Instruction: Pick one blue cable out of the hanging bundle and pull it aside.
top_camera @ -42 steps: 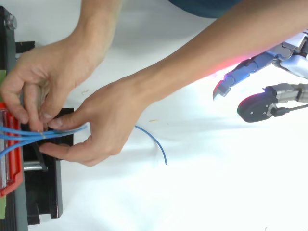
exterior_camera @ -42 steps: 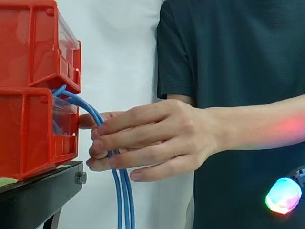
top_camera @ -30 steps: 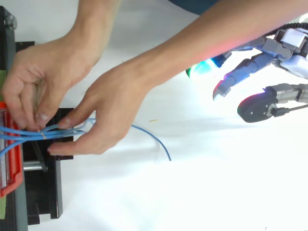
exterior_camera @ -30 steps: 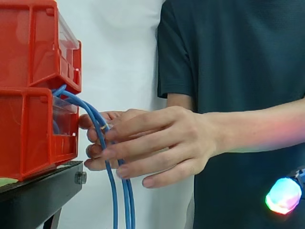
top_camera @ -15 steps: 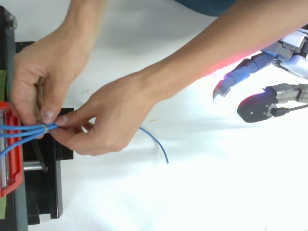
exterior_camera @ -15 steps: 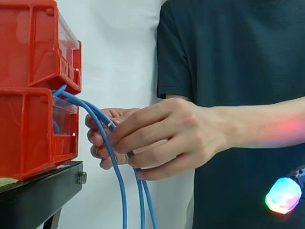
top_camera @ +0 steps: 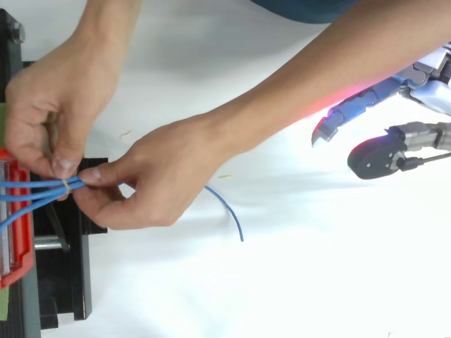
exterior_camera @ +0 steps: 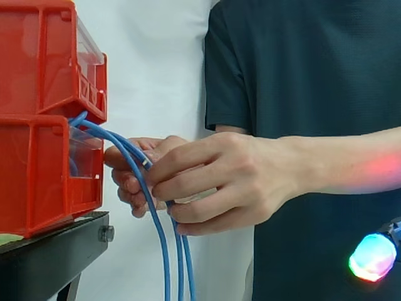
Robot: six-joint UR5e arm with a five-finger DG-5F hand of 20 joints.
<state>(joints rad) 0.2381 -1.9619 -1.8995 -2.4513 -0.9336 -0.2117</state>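
Glossy red plastic bins [exterior_camera: 37, 75], smooth blue cables [exterior_camera: 166, 269], matt black metal stand [exterior_camera: 50, 263], dark matt cloth shirt [exterior_camera: 301, 63].

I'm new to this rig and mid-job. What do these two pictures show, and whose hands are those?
One picture is taken from the side, level with the work, and the other from above. Red bins sit on a black stand. Blue cables come out at the bins' front and hang down. The person's hands pinch the bundle together. The robot hand is at the top view's right, open, holding nothing, apart from the cables. The glowing blob at the side view's lower right is one of its fingertips.
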